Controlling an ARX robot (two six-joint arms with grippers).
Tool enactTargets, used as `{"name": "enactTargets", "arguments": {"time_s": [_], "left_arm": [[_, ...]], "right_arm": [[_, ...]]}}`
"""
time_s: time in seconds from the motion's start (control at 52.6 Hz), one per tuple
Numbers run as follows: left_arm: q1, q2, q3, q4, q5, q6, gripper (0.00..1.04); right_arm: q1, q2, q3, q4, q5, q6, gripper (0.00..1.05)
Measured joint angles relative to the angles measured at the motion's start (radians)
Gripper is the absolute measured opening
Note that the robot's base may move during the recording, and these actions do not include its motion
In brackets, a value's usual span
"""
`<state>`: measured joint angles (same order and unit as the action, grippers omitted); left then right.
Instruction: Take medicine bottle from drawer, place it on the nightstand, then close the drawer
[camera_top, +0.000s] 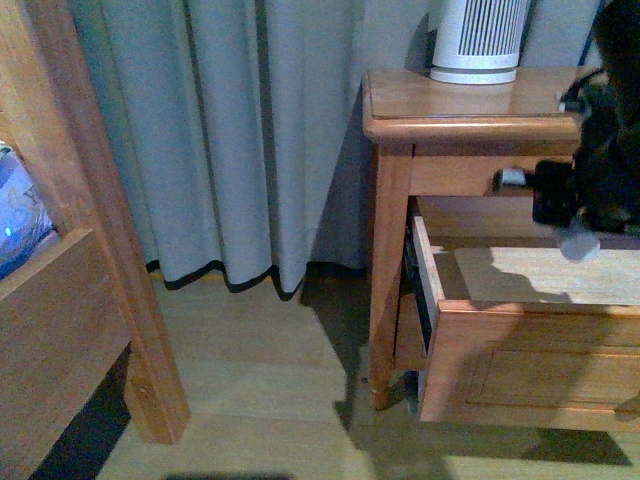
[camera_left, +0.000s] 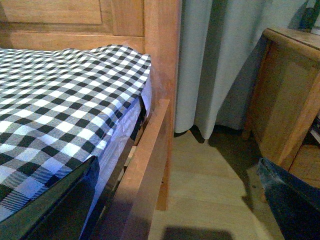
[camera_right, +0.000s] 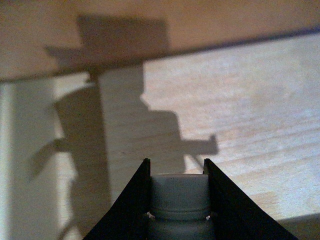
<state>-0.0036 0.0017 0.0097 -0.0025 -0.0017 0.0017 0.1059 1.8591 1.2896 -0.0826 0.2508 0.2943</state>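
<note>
Here the right gripper (camera_right: 176, 166) clamps the medicine bottle (camera_top: 578, 243) at the right edge of the front view, above the open drawer (camera_top: 520, 275); the left gripper (camera_left: 176, 165) hangs spread wide

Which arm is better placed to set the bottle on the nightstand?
Right. Its gripper holds the bottle above the open drawer, just below the nightstand top. The left gripper is empty, over by the bed, with floor between it and the nightstand.
</note>
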Motion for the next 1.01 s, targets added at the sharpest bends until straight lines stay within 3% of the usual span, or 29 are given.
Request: {"name": "enactTargets", "arguments": {"time_s": [0.266, 0.627, 1.007], "left_arm": [[0.0, 0.0, 0.0, 0.0, 0.0, 0.0, 0.98], [0.0, 0.0, 0.0, 0.0, 0.0, 0.0, 0.98], [0.0, 0.0, 0.0, 0.0, 0.0, 0.0, 0.98]], "right_arm": [[-0.011, -0.099, 0.154, -0.011, 0.061, -0.088, 0.28], [-0.15, 0.212, 0.618, -0.079, 0.146, -0.174, 0.28], [-0.212, 0.378, 0.678, -0.075, 0.213, -0.183, 0.28]]}}
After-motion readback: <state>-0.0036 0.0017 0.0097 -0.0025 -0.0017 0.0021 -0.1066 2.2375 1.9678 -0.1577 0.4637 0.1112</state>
